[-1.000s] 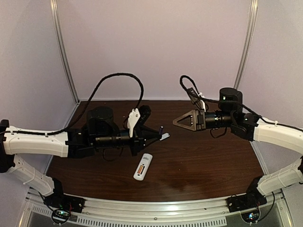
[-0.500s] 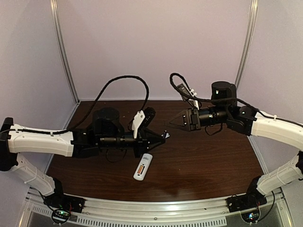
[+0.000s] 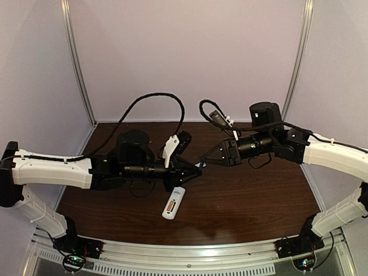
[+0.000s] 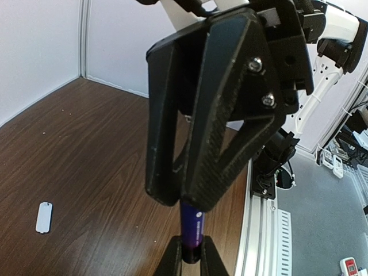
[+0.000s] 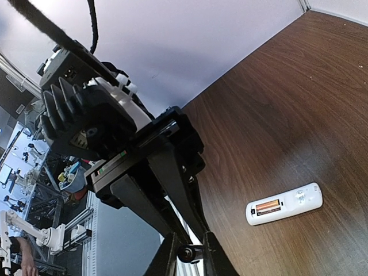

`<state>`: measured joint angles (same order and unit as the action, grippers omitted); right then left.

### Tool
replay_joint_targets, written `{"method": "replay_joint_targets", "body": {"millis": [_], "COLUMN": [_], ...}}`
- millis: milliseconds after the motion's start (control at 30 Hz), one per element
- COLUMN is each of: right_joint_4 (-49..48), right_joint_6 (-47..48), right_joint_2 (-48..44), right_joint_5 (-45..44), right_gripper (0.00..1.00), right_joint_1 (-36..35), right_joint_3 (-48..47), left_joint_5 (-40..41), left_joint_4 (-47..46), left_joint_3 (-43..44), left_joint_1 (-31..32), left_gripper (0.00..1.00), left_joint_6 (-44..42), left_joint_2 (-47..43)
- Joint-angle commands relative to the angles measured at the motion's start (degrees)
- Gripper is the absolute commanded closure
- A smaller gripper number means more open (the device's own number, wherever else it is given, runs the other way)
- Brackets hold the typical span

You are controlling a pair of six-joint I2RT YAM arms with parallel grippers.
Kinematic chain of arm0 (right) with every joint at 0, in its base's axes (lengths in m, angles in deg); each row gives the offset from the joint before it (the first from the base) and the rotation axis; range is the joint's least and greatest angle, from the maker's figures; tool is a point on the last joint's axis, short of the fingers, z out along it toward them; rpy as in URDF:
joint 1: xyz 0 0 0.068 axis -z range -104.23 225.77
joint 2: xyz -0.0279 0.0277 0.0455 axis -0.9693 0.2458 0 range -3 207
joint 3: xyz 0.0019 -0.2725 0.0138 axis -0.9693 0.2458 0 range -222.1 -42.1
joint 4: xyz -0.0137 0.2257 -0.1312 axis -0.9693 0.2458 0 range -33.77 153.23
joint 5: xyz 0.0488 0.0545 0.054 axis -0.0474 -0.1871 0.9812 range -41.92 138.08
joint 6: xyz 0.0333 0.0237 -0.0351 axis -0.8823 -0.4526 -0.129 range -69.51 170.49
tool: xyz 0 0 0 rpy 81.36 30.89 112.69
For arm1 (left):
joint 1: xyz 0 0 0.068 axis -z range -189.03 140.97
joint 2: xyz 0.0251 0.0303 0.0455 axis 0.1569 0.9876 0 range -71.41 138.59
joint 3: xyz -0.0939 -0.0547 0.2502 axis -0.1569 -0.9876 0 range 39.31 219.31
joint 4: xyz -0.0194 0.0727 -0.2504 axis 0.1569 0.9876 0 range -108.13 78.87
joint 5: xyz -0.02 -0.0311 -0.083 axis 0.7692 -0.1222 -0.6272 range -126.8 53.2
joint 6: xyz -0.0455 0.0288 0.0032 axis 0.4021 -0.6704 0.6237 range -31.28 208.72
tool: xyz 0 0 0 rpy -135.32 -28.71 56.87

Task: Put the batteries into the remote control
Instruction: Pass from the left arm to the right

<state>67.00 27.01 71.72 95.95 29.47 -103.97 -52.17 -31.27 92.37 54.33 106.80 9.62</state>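
remote (image 3: pixel 173 202) — one, one loose cover (image 4: pixel 43 217), one purple stick (image 4: pixel 191 224).

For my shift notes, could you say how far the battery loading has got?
Done: small white cover off, one orange battery in the white oblong plastic remote. In hand: left gripper holds a slim purple cylinder, probably a battery; right gripper flanks it. Left: seating it.

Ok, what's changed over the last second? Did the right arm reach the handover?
The right gripper swung left to meet the left gripper. Its jaws narrowed around the free end of the slim purple cylinder held there, but whether it grips yet is unclear. The left gripper kept its hold and barely shifted. The remote control and the loose white cover stayed where they lay.
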Motion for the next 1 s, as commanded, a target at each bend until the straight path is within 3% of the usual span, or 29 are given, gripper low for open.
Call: {"method": "replay_joint_targets", "body": {"millis": [0, 133, 300, 633, 867, 967], "right_joint_4": [1.47, 1.69, 1.82, 2.31, 2.97, 3.12], "right_joint_6": [1.05, 1.14, 1.21, 1.31, 1.54, 1.77], "right_joint_2": [0.56, 0.21, 0.55, 0.78, 0.96, 1.17], "right_joint_5": [-0.89, -0.99, -1.59, -3.03, -3.69, -3.35], "right_gripper": [0.79, 0.74, 0.81, 0.82, 1.00, 1.00], "right_joint_1": [-0.50, -0.60, -0.60, -0.64, -0.60, -0.58], "right_joint_3": [-1.37, -1.35, -1.27, -1.77, -1.93, -1.95], "left_joint_5": [-0.93, -0.97, -1.30, -3.07, -2.98, -2.58], "left_joint_4": [-1.71, -1.71, -1.56, -0.76, -0.25, -0.12], "left_joint_3": [1.73, 1.61, 1.87, 2.83, 3.01, 3.37], "left_joint_1": [-0.90, -1.31, -1.32, -1.32, -1.35, -1.30], "left_gripper": [1.00, 1.00, 1.00, 1.00, 1.00, 0.88], "left_joint_6": [1.11, 1.60, 1.51, 1.34, 0.94, 0.85], "left_joint_2": [0.25, 0.26, 0.60, 1.40, 1.51, 1.39]}}
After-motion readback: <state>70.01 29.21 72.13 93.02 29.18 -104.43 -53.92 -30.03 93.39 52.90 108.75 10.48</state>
